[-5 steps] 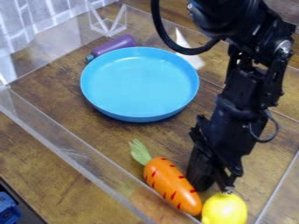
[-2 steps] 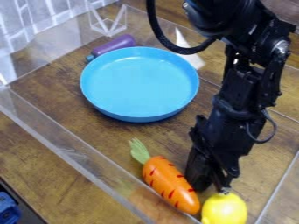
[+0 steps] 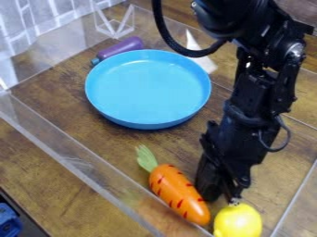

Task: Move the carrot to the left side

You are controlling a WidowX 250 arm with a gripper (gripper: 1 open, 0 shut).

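Note:
The carrot (image 3: 180,193) lies on the wooden table near the front edge, orange with dark grooves, its light green leafy top (image 3: 147,157) pointing up-left. My gripper (image 3: 227,192) points steeply down right beside the carrot's right flank, between it and a yellow lemon (image 3: 238,222). The fingers look shut with nothing visibly held between them; their tips are low at the table and partly hidden by the carrot and lemon.
A blue plate (image 3: 147,88) sits in the middle left of the table. A purple object (image 3: 120,49) lies behind the plate's far rim. Clear plastic walls (image 3: 56,139) border the table at the left and front.

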